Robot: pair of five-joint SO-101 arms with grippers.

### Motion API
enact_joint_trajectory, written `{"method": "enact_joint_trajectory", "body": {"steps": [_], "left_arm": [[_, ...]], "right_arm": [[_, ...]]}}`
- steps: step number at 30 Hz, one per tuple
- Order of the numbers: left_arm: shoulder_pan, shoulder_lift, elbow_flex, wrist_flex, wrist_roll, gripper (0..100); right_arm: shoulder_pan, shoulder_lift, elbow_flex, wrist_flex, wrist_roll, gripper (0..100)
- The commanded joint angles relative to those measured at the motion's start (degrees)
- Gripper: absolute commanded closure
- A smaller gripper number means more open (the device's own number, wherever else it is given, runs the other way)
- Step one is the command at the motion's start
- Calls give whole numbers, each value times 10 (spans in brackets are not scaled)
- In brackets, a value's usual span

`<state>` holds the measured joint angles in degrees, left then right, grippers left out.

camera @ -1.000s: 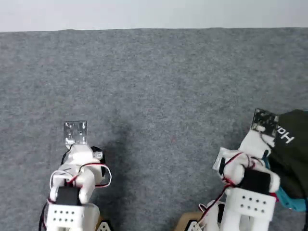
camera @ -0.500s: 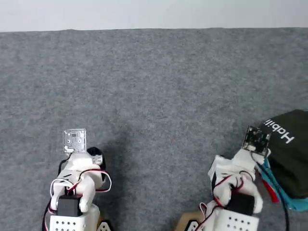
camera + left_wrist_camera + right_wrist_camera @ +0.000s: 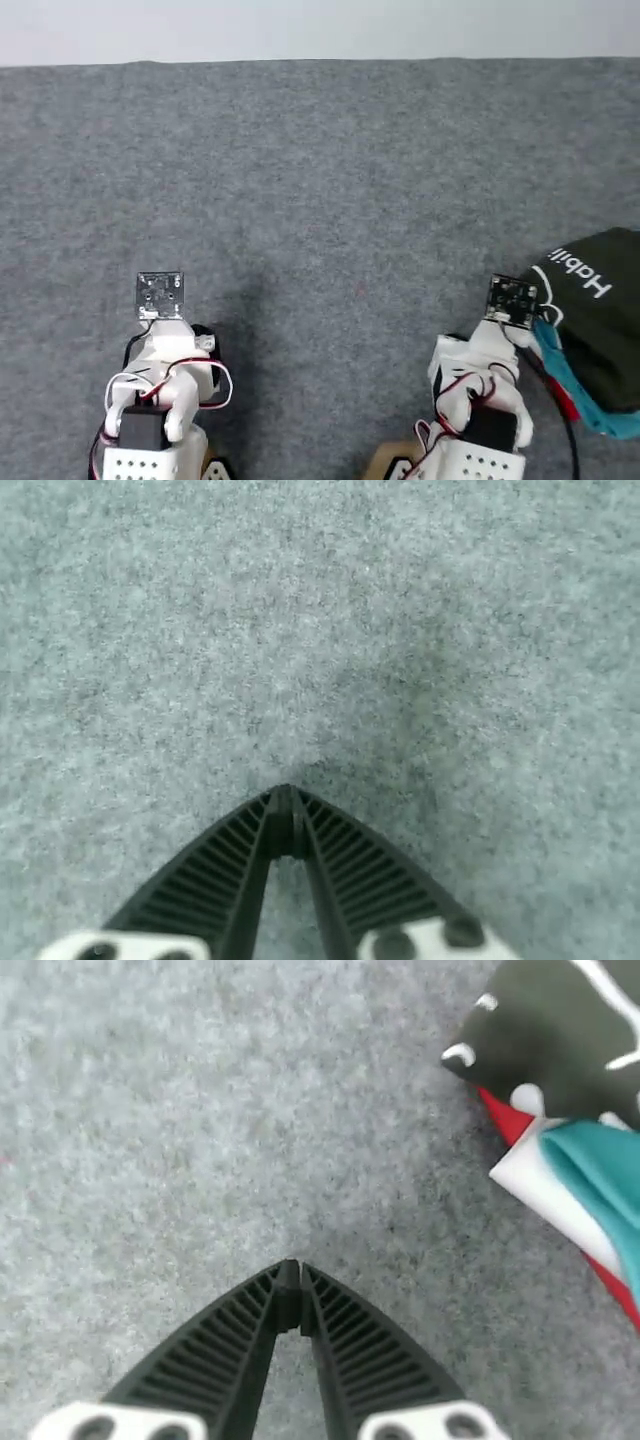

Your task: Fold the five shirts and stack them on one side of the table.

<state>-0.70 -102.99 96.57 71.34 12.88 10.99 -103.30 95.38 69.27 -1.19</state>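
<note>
Shirts (image 3: 600, 335) lie stacked at the frame's right edge, near the right gripper (image 3: 294, 1272), which, closed and empty like the left gripper (image 3: 289, 798), could knock the pile askew if it swings outward.

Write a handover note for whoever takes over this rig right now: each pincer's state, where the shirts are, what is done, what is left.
Left pincer: shut, holding nothing, over the bare grey table.
Right pincer: shut, holding nothing, beside the shirt stack, not touching it.
Shirts: one pile at the table's right edge, by the right arm. The dark shirt is on top, with teal, red and white layers under it.
Done: folding and stacking appear finished.
Left: the layers cannot be counted, so check the pile holds all five. The teal edge sticks out and may want tidying.
</note>
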Motion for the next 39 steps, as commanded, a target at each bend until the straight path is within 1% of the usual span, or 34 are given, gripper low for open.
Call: {"method": "enact_joint_trajectory", "body": {"steps": [1,9,39], "left_arm": [[2,-2,-2,2,7,997],[2,-2,-2,2,7,997],[2,-2,-2,2,7,997]], "right_arm": [[-3,-7,11,5,15,988],[1,-6,11,53,18,988],[1,-6,11,56,18,988]]}}
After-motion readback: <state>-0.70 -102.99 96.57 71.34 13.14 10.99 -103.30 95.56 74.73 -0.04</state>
